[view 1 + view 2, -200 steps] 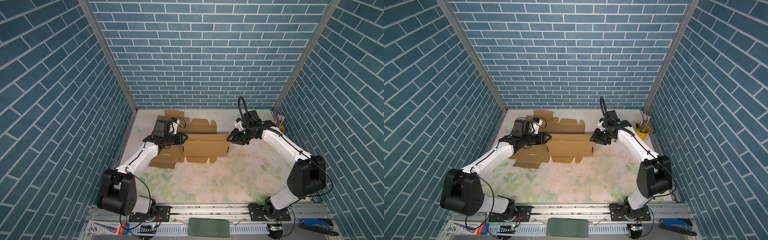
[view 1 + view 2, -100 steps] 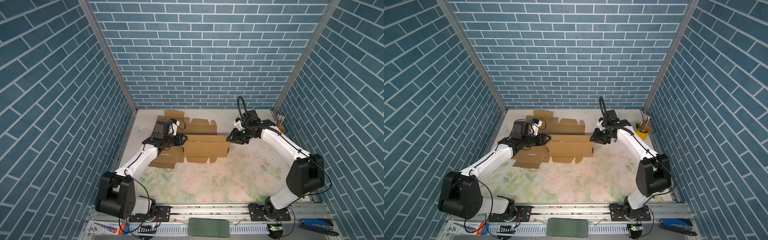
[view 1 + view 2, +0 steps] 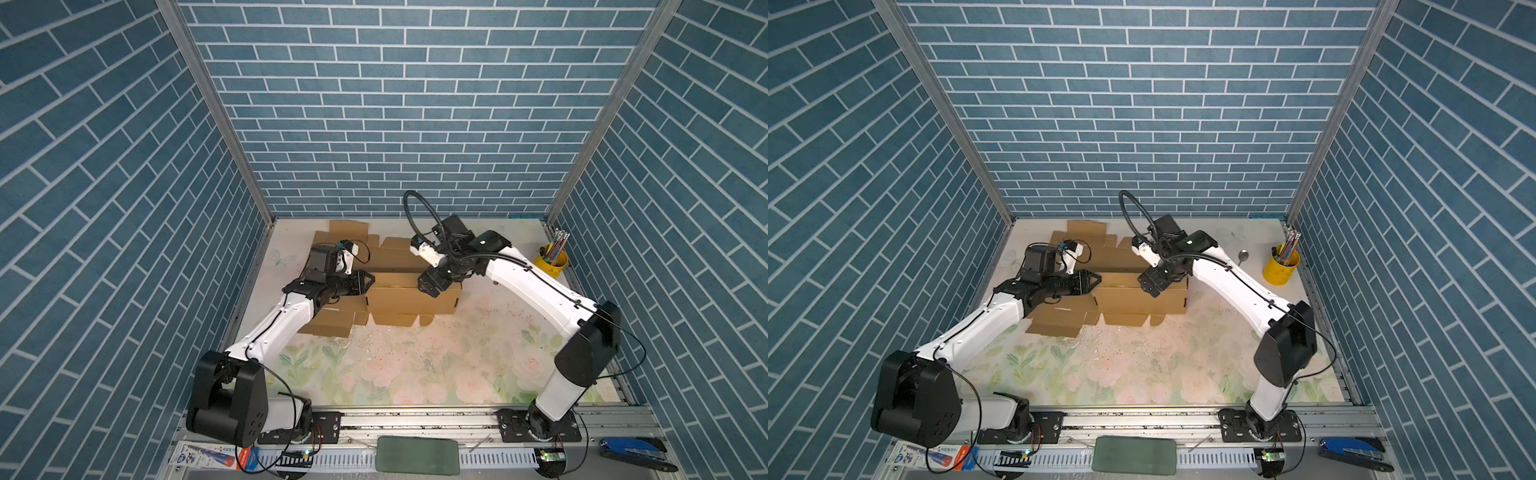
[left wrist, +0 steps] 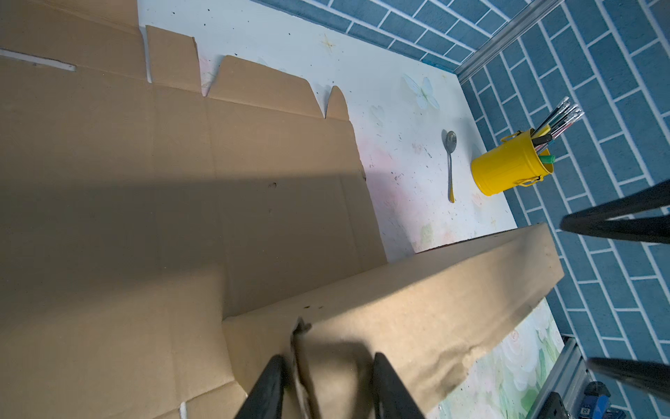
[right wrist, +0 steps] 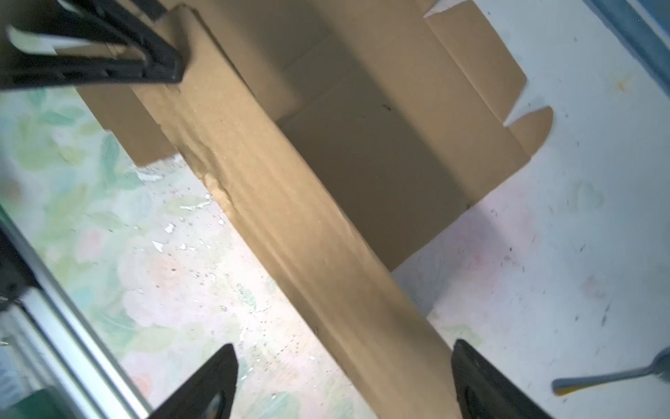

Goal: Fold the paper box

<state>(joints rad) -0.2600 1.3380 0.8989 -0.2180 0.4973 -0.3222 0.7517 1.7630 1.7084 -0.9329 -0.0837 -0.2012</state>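
Observation:
The brown paper box [image 3: 411, 301] [image 3: 1142, 301] lies as a flat sheet at the back of the table, with its front wall [image 4: 417, 301] [image 5: 290, 203] folded upright. My left gripper [image 3: 368, 282] [image 3: 1096, 282] [image 4: 328, 384] is part open around the left end of that wall, one finger on each face. My right gripper [image 3: 432, 286] [image 3: 1152, 286] [image 5: 344, 377] hangs over the wall's right part. Its jaws are open wide, straddling the wall with a gap on both sides.
A yellow cup of pens [image 3: 550, 259] [image 3: 1281, 270] [image 4: 507, 170] stands at the back right, with a spoon [image 3: 1243, 255] [image 4: 450, 163] [image 5: 609, 377] lying to its left. Blue brick walls close in three sides. A blue tool [image 3: 631, 449] lies off the table's front right.
My right gripper has opened its jaws wide and shifted a little left along the upright wall. The left gripper keeps its hold at the wall's left end.

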